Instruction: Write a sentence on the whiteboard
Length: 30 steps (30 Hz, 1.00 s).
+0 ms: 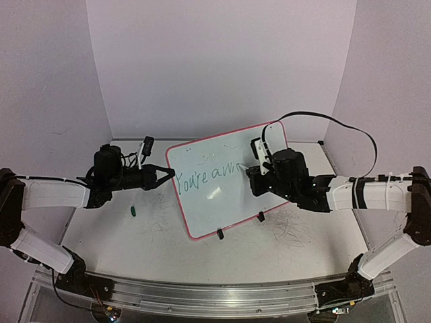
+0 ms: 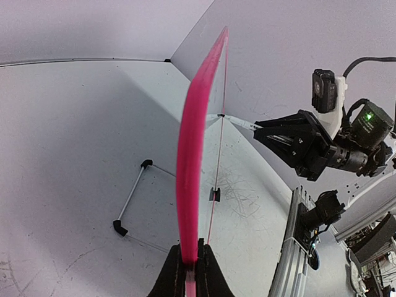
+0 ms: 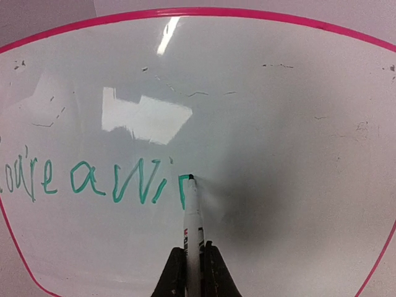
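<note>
The whiteboard (image 1: 215, 198), white with a pink-red frame, stands tilted on the table on black clip feet (image 1: 219, 234). My left gripper (image 1: 168, 175) is shut on its left edge; the left wrist view shows the frame (image 2: 189, 161) edge-on between that gripper's (image 2: 190, 263) closed fingers. My right gripper (image 3: 192, 266) is shut on a white marker (image 3: 192, 229), whose tip touches the whiteboard (image 3: 278, 93). The green sentence (image 3: 93, 182) reads "You're a Wi" plus a fresh stroke at the tip. From above, the right gripper (image 1: 258, 168) is against the end of the sentence (image 1: 205, 176).
A small green cap (image 1: 133, 210) lies on the table left of the board. Grey scribble marks (image 1: 289, 229) cover the tabletop. A thin rod with black ends (image 2: 133, 198) lies behind the board. Booth walls close in on three sides; a metal rail (image 1: 215, 296) runs along the near edge.
</note>
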Tool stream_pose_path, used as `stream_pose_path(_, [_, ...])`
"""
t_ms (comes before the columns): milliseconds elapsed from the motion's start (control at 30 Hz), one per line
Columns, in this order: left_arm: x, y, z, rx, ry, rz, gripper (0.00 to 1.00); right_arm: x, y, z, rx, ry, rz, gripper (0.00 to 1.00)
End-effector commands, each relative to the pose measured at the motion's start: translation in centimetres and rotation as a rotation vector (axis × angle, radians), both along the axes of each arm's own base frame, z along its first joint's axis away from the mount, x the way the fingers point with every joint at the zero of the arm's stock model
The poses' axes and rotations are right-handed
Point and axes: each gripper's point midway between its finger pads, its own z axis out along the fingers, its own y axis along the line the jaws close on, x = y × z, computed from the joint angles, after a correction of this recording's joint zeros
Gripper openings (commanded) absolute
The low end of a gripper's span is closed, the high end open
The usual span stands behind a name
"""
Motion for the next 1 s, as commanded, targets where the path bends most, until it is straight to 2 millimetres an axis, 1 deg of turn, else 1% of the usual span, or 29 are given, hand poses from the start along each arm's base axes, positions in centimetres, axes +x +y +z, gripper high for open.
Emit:
stream_pose_path(0, [-0.1,0.2,1.6,0.002,-0.071,0.000,0.00,0.9,-1.1,1.0,0.009,-0.025,-0.079,0.00])
stream_pose_path(133, [0.0,0.2,1.7,0.001,-0.072,-0.002,0.00,0.4,-1.0,0.3,0.005,0.001,-0.055,0.00])
stream_pose_path(300, [-0.1,0.2,1.7,0.002,-0.072,0.000,0.00,-0.6,-0.9,-1.4,-0.022,0.044,-0.012,0.00])
stream_pose_path(400, [-0.1,0.3,1.5,0.004,-0.069,0.002,0.00,-0.8,-1.3,-1.7,-0.030,0.051,-0.015,0.00])
stream_pose_path(567, [0.0,0.2,1.6,0.004,-0.069,0.003,0.00,-0.7,-1.5,-0.6,-0.018,0.029,-0.031,0.00])
stream_pose_path(800, [0.0,0.2,1.7,0.003,-0.069,0.003,0.00,-0.6,-0.5,2.5,0.061,-0.013,0.011,0.00])
stream_pose_path(967, [-0.1,0.3,1.7,0.003,-0.069,0.003,0.00,-0.2,-0.9,2.7,0.080,-0.018,0.007,0.00])
